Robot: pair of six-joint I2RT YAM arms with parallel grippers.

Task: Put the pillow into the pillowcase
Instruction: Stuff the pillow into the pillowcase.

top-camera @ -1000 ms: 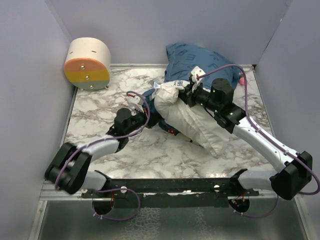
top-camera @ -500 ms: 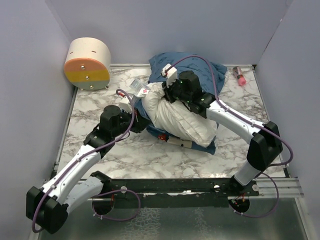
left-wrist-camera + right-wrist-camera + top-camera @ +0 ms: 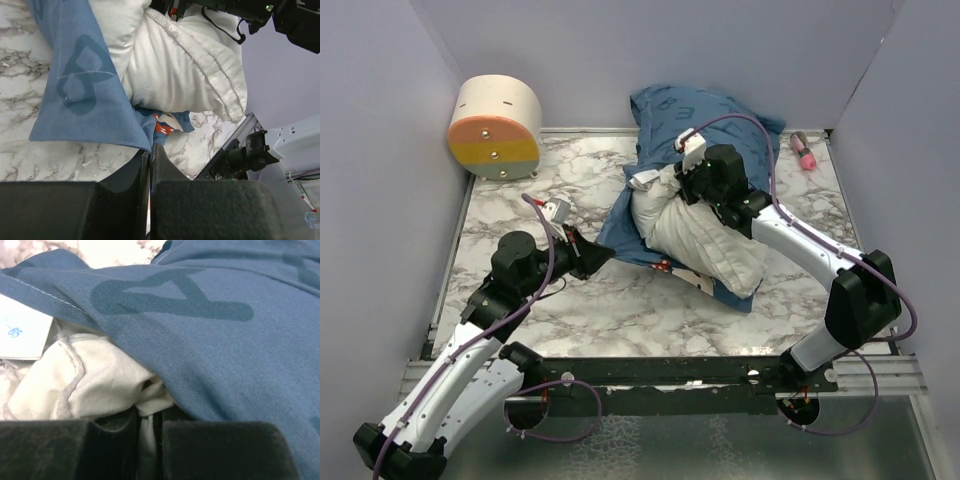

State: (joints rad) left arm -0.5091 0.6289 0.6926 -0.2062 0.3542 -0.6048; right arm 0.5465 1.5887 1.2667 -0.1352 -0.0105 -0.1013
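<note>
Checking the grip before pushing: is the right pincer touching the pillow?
Touching. Right wrist view shows the right pincer shut on a fold of the pillow.

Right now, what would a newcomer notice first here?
The plump white rectangular pillow lies centrally on the dark blue printed fabric pillowcase, which bunches toward the back wall. The right gripper pinches the pillow's far end, the left gripper the pillowcase's near corner. A cream cylinder with an orange-and-yellow face sits back left.
</note>
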